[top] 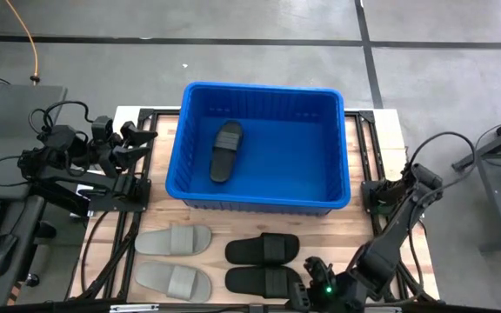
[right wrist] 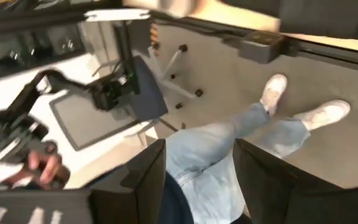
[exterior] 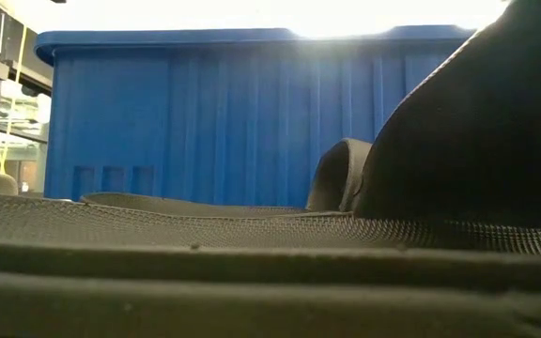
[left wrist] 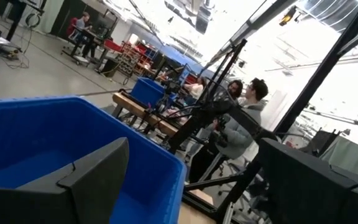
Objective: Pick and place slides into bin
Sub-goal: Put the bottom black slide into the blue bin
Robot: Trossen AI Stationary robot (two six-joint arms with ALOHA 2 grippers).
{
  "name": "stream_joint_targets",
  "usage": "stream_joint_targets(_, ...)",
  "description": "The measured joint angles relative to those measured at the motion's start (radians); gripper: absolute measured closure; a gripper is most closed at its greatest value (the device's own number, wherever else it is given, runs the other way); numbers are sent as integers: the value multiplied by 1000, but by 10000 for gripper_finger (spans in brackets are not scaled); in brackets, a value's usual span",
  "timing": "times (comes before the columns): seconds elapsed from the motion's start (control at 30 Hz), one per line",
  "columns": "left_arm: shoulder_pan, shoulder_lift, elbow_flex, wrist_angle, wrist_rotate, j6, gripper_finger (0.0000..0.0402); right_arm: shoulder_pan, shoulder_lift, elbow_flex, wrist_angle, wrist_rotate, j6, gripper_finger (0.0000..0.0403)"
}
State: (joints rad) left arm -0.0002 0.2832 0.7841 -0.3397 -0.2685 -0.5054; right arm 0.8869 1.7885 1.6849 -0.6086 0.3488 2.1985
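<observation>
The blue bin (top: 179,139) stands at the table's far middle, with one black slide (top: 226,150) lying flat on its floor. Two grey slides (top: 174,241) (top: 174,280) and two black slides (top: 263,249) (top: 263,280) lie flat on the table near its front edge. My left gripper (top: 142,145) is open and empty beside the bin's left wall; its wrist view shows the bin (left wrist: 36,137). My right gripper (top: 305,287) is open at the front edge, by the nearer black slide's right end; nothing lies between its fingers (right wrist: 199,149).
The low view is filled by a black slide's sole (exterior: 252,235) and strap (exterior: 477,122) close up, with the bin's wall (exterior: 205,122) behind. A seated person's legs (right wrist: 229,143) show below the front edge. People stand beyond the table (left wrist: 247,106).
</observation>
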Motion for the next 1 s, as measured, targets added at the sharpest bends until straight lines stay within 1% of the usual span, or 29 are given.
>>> stream_joint_targets(0.1,0,0,0,0,0,1,53,11,0,-65,42,-9,80,226)
stream_joint_targets(0.17,0,0,0,0,-1,1,53,18,0,-108,58,-9,83,226)
stream_joint_targets(0.23,0,0,0,0,-1,1,53,25,0,-153,61,28,79,226)
stream_joint_targets(0.3,0,0,0,0,-1,1,53,34,0,-199,93,79,103,226)
stream_joint_targets(0.33,0,0,0,0,-1,1,53,37,0,-224,106,88,120,226)
stream_joint_targets(0.5,0,0,0,0,-13,1,53,37,-1,-347,142,59,180,226)
stream_joint_targets(0.63,0,0,0,-1,-14,1,53,30,0,-426,151,112,202,226)
stream_joint_targets(0.73,0,0,0,-2,-14,1,53,19,0,-477,157,130,191,226)
stream_joint_targets(0.83,0,0,0,-2,-14,1,53,5,0,-510,170,177,187,226)
stream_joint_targets(0.9,0,0,0,-2,-14,0,53,-12,0,-530,187,169,174,226)
stream_joint_targets(1.0,0,0,0,-3,-14,-16,53,-35,22,-548,289,140,126,226)
